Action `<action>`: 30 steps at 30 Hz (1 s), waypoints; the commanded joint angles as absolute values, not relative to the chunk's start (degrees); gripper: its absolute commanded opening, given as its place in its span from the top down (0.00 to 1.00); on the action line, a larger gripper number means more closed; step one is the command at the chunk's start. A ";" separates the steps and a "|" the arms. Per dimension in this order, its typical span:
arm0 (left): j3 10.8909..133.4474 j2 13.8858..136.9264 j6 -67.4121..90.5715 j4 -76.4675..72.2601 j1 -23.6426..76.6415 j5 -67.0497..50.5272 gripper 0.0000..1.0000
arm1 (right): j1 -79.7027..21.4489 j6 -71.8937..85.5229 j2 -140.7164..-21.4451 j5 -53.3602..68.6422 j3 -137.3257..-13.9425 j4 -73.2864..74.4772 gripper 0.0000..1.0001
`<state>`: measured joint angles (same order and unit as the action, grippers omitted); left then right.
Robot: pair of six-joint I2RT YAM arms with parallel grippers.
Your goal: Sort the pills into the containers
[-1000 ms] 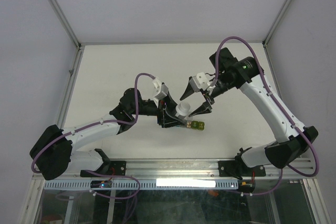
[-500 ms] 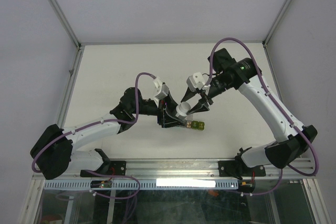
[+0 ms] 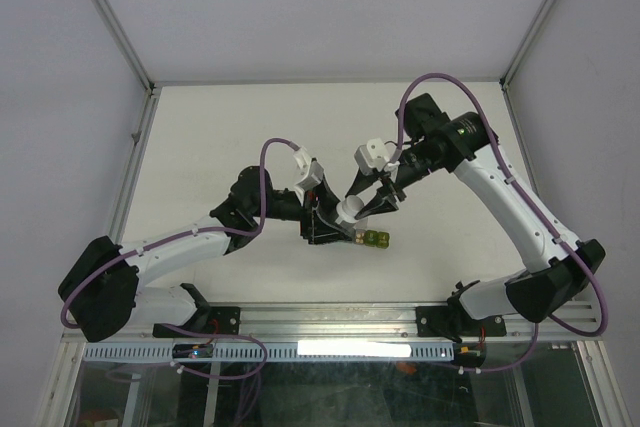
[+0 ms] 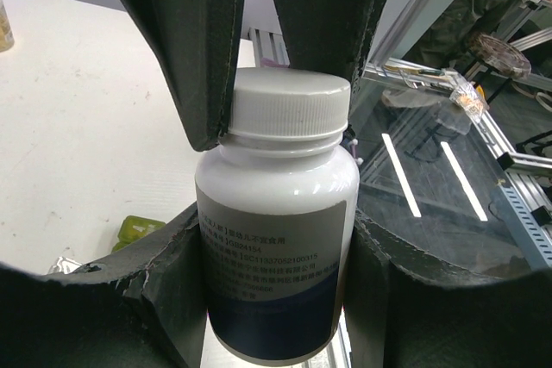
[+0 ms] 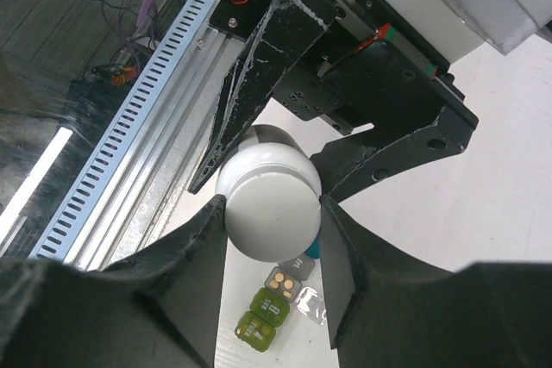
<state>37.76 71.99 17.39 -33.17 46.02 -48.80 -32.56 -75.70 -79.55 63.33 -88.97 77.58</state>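
— Holding the bottle [image 4: 276, 213] in the left gripper [image 4: 274, 256], clamped tight; pinching the cap [image 4: 289, 101] with the right gripper [image 5: 272, 213], half open. Twist now?
— Squeeze squarely first, then turn gently, keeping upright. Mind the containers [image 5: 264, 312] just below the right gripper, on the worktop [image 3: 250, 137].

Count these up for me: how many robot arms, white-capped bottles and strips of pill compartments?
robot arms: 2
white-capped bottle: 1
strip of pill compartments: 1
total: 4
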 commanded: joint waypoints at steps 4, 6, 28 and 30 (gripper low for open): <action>41.20 71.18 16.38 -33.22 45.47 -43.86 1.00 | -33.97 -68.18 -76.72 60.29 -86.08 72.75 0.71; 40.73 70.30 15.34 -33.62 45.57 -39.69 1.00 | -34.14 -64.20 -76.41 58.41 -85.06 70.53 0.74; 40.75 76.99 -8.87 -48.98 55.46 6.17 1.00 | -28.70 -11.88 -83.45 45.86 -75.91 46.78 0.61; 39.78 76.74 -8.13 -48.69 55.46 5.79 1.00 | -27.79 -14.76 -82.87 49.76 -77.80 47.94 0.38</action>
<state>36.60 79.66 -6.70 -30.44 54.83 2.52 -28.36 -16.62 -83.05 44.58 -75.75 44.56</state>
